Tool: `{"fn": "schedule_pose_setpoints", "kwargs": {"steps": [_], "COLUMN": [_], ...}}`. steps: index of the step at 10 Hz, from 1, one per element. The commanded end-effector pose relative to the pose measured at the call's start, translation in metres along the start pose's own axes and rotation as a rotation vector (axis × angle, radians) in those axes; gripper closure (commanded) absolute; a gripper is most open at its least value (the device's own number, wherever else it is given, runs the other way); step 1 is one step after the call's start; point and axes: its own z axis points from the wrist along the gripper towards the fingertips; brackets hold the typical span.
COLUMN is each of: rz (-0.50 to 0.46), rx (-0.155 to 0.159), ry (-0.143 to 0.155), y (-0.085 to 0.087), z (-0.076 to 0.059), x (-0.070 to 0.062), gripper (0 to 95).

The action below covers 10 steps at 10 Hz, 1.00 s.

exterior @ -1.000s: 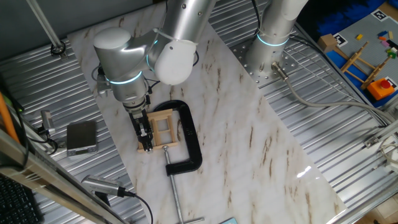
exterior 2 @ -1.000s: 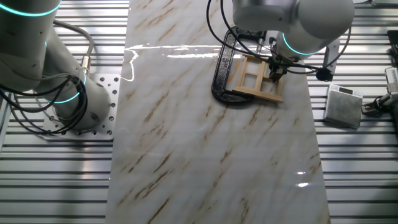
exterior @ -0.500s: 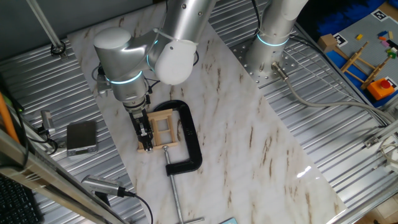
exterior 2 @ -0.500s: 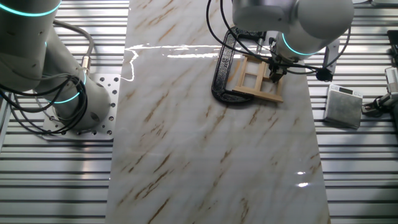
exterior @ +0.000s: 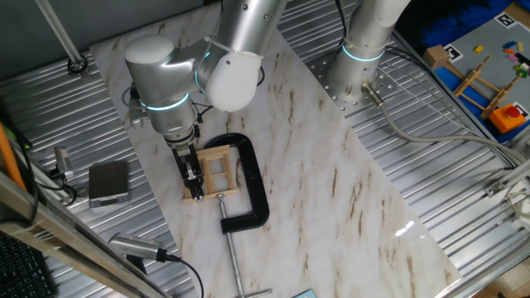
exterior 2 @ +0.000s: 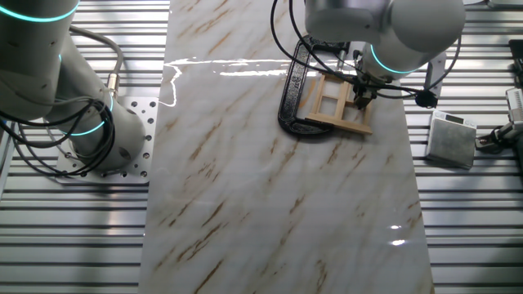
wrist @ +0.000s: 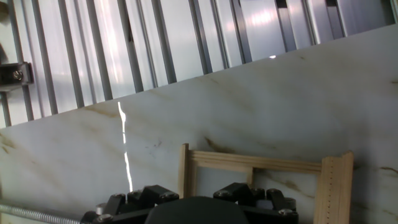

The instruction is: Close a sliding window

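The sliding window (exterior: 215,171) is a small pale-wood frame with crossbars, lying flat on the marble board inside the jaws of a black C-clamp (exterior: 252,178). It also shows in the other fixed view (exterior 2: 333,102) and in the hand view (wrist: 261,165). My gripper (exterior: 194,184) points down at the window's left edge, also seen in the other fixed view (exterior 2: 359,94). In the hand view the two black fingers (wrist: 149,196) stand apart on either side of the frame's upright bar (wrist: 185,168). The fingertips are hidden under the hand.
The marble board (exterior: 331,182) lies on a ribbed metal table (exterior: 431,165). The clamp's screw rod (exterior: 232,252) runs toward the front. A grey box (exterior: 108,182) sits left of the board. The arm base (exterior: 360,70) and a stick frame with an orange block (exterior: 497,99) stand at the right.
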Motion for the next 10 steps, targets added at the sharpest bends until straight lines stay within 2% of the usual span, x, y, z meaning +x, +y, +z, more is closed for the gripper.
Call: {"fn": "schedule_pose_setpoints", "kwargs": {"steps": [1,10], "rz": [-0.004,-0.01], "rx": [-0.001,-0.009], "ry": [0.0,0.0], "y": [0.0008,0.002], "z": [-0.0008,0.0023], "x": [0.0,-0.0005], "gripper": [19.0,19.0]}}
